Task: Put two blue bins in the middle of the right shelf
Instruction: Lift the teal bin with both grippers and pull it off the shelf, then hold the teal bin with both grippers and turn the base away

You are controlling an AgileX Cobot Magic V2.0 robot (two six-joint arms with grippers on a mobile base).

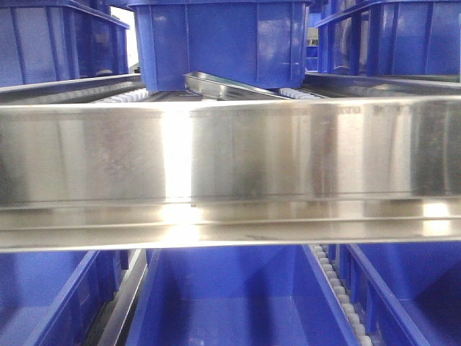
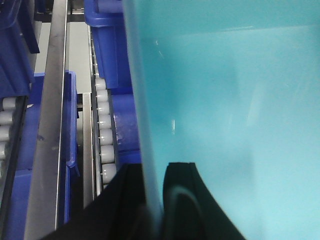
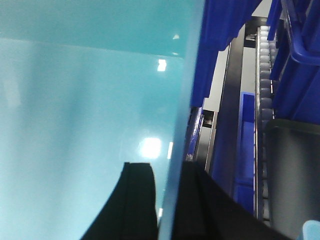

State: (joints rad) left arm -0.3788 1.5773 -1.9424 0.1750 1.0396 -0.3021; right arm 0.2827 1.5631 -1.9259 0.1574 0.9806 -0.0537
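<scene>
Blue bin above steel rail, walls pinched by left fingers, right fingers

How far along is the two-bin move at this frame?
Done: unclear. Neighbouring blue bins sit on the shelf, but which were moved cannot be told. In hand: left gripper and right gripper each clamp a wall of the held bin. Left: setting it down, releasing, possibly the other bin.
</scene>
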